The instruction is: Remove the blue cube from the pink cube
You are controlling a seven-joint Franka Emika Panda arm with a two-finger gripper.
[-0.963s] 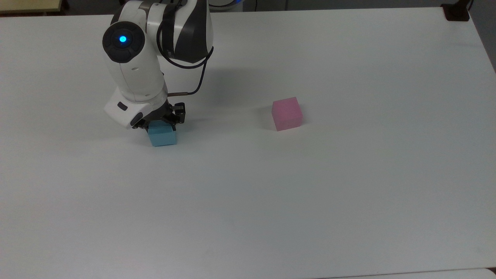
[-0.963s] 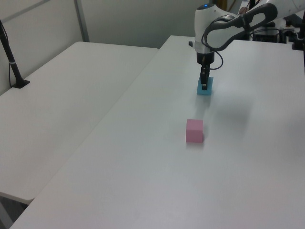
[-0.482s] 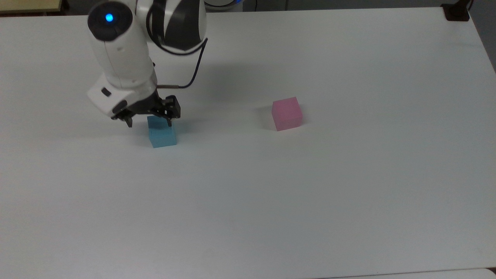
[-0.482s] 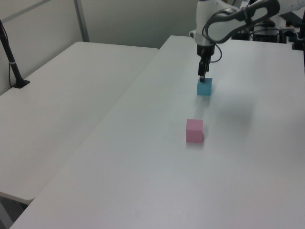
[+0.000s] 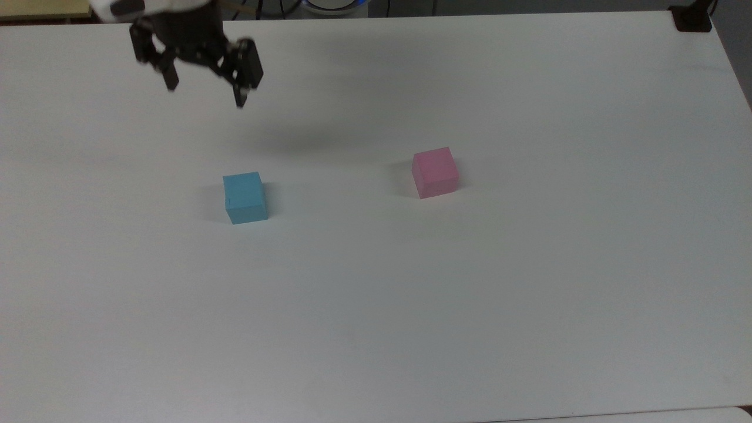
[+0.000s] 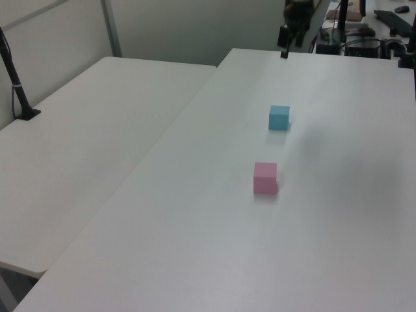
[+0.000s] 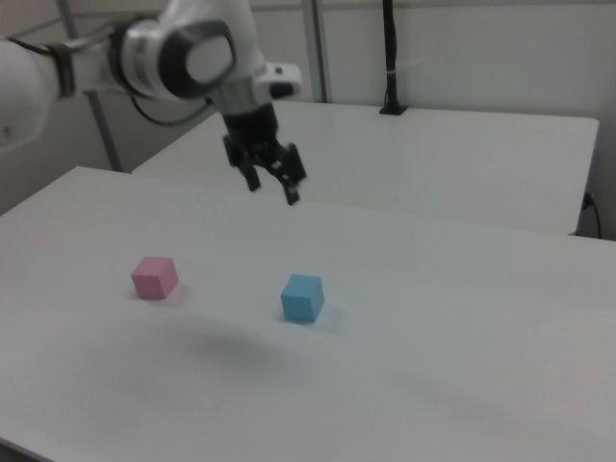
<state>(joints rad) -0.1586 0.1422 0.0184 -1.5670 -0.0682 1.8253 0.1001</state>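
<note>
- A big white table (image 5: 470,305) takes up most of the room in the pictures. A second white table (image 6: 84,149) stands right next to it, and there is a pale wall behind them.
- A black pole (image 7: 390,58) stands at the far edge of the second table in the right view.
- The black two-finger pincer (image 5: 202,94) hangs in the air above the big table, at the end of a white robot arm (image 7: 183,53).
- Its two fingers are spread apart, and there is nothing between them.
- The pincer points down at the table, a bit tilted in the right view.
- The small light-blue foam cube (image 5: 245,198) sits flat on the big table. It is below the pincer and well apart from it. Nothing touches it.
- In the top view the blue cube is lower in the picture than the pincer and a little to the top view's right of it.
- In the right view the blue cube (image 7: 302,296) sits under the pincer (image 7: 272,190), with a clear gap of air between them.
- The small pale-pink foam cube (image 5: 435,171) also sits flat on the table. It is farther from the pincer than the blue cube is.
- The two cubes are well apart, with bare table between them. The blue cube is not on top of the pink one.
- In the left view the pincer (image 6: 285,53) is at the far end of the table. The blue cube (image 6: 279,117) comes next, and the pink cube (image 6: 265,178) is closest to the camera.
- A soft grey shadow (image 5: 311,141) lies on the table between the pincer and the cubes.
</note>
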